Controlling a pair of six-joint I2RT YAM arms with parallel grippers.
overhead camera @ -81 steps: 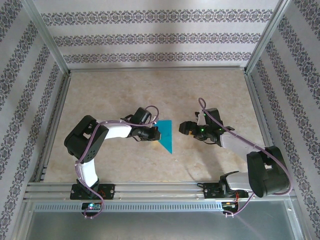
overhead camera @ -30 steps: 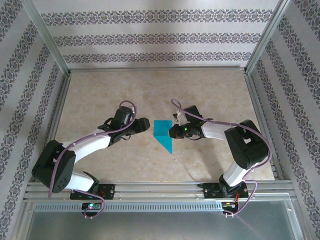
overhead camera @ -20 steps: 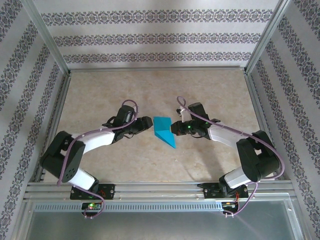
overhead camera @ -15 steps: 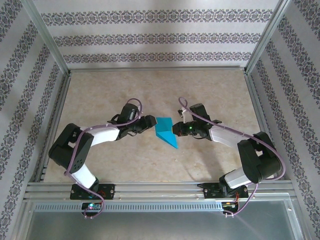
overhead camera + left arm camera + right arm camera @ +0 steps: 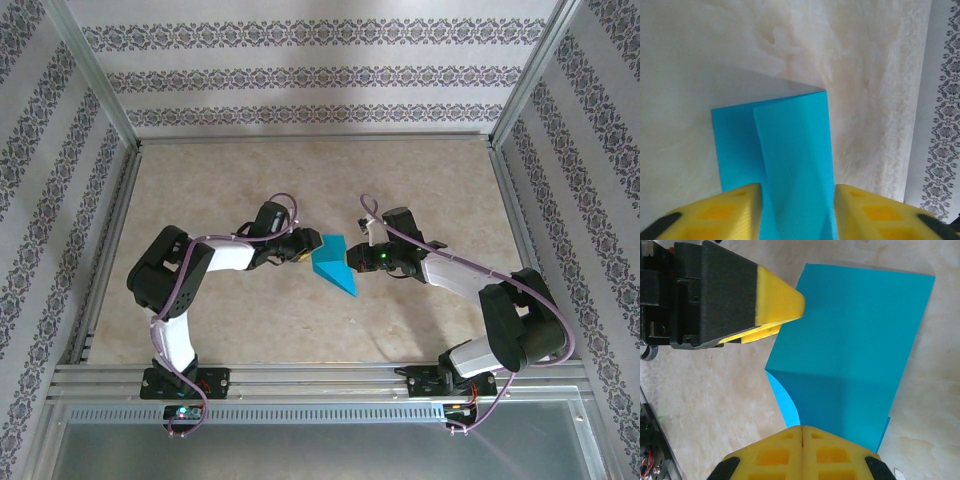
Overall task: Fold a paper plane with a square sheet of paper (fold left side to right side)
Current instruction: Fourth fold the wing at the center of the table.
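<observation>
You have the square sheet of paper (image 5: 330, 264) near the middle of the surface (image 5: 300, 170), between the two pincers. The left pincer (image 5: 308, 252) is at its left edge, one finger on either side of the paper. The right pincer (image 5: 351, 262) meets the right edge opposite.

1. a robot test cell, the sort built in a lab.
2. an aluminium frame (image 5: 94, 70) boxes in a marble-look tabletop (image 5: 300, 330).
3. patterned wallpaper panels (image 5: 310, 75) stand as walls.
4. the left arm (image 5: 175, 280) and right arm (image 5: 510, 320) are bolted to a slotted rail (image 5: 320, 378).
</observation>
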